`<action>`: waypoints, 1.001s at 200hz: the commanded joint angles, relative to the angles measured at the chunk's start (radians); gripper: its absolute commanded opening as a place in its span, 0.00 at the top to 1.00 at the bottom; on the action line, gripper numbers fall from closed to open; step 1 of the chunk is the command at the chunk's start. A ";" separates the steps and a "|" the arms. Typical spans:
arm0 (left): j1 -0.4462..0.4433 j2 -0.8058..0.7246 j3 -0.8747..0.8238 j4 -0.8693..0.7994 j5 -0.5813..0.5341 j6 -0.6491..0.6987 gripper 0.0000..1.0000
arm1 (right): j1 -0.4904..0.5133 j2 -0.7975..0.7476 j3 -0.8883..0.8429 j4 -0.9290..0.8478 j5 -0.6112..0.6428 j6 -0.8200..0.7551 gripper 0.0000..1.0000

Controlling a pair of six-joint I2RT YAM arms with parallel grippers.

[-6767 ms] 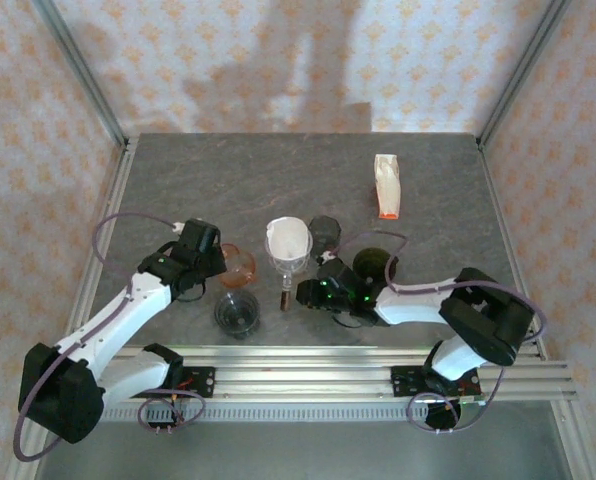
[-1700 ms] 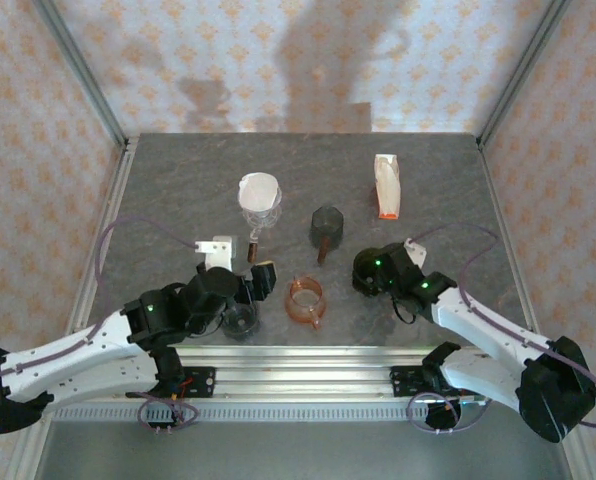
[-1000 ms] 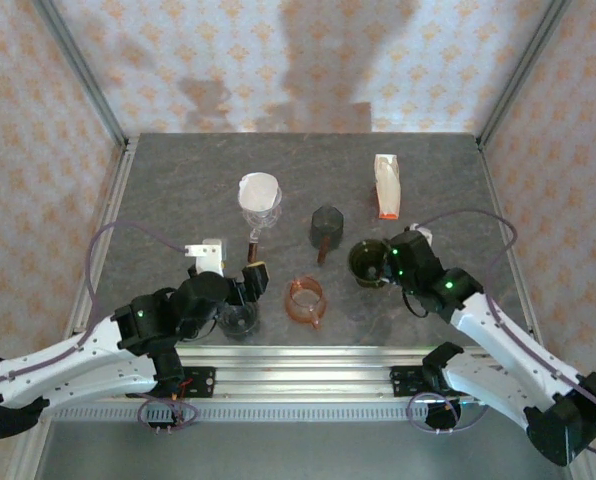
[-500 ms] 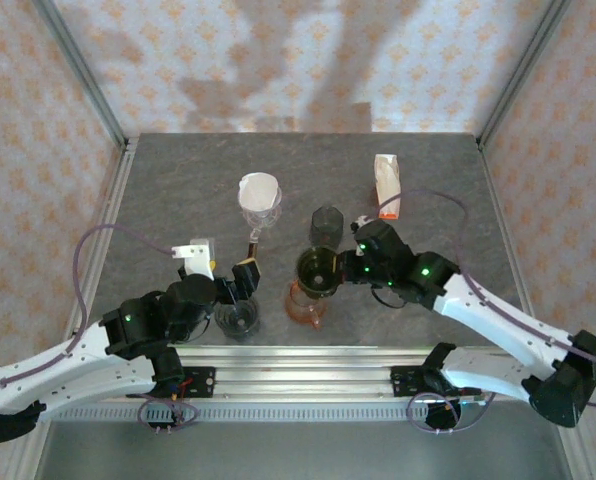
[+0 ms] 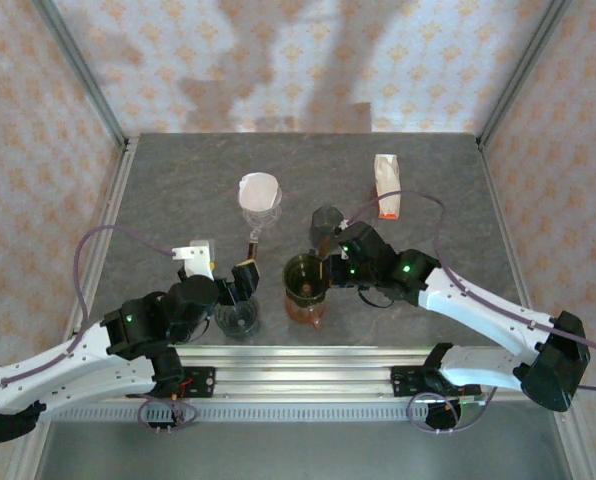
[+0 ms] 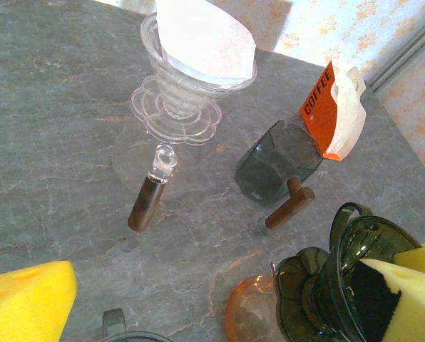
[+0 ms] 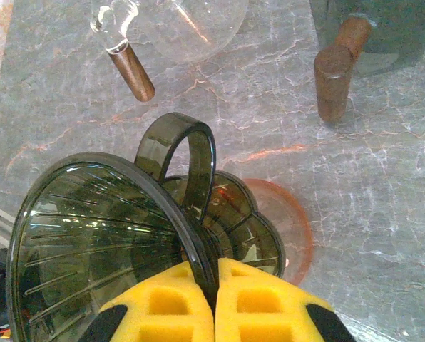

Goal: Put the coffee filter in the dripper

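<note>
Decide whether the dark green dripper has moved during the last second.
Yes. The dark green dripper, in the right hand, moved left, away from the coffee packet, to above the orange server.

A grey marbled stone bench (image 5: 178, 180) carries everything. At upper right lies an orange-and-white paper coffee bag (image 5: 386, 186), flat on the surface. Below and left of it is a smoky grey faceted glass jug with a brown wooden handle (image 5: 325, 224), standing upright. A translucent orange server (image 7: 292, 226) sits at lower centre. A small dark glass cup (image 5: 236, 318) stands to its left.
</note>
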 commanded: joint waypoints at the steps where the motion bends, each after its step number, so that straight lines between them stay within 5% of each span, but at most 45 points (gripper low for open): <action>1: -0.008 -0.005 -0.015 -0.024 -0.049 -0.012 0.00 | 0.009 0.003 -0.008 0.059 -0.014 0.025 1.00; 178: -0.008 -0.002 -0.021 -0.021 -0.051 -0.015 0.00 | 0.020 -0.030 -0.053 0.027 0.014 0.046 1.00; 200: -0.009 0.001 -0.022 -0.018 -0.049 -0.015 0.00 | 0.021 -0.036 -0.056 0.029 0.022 0.049 0.74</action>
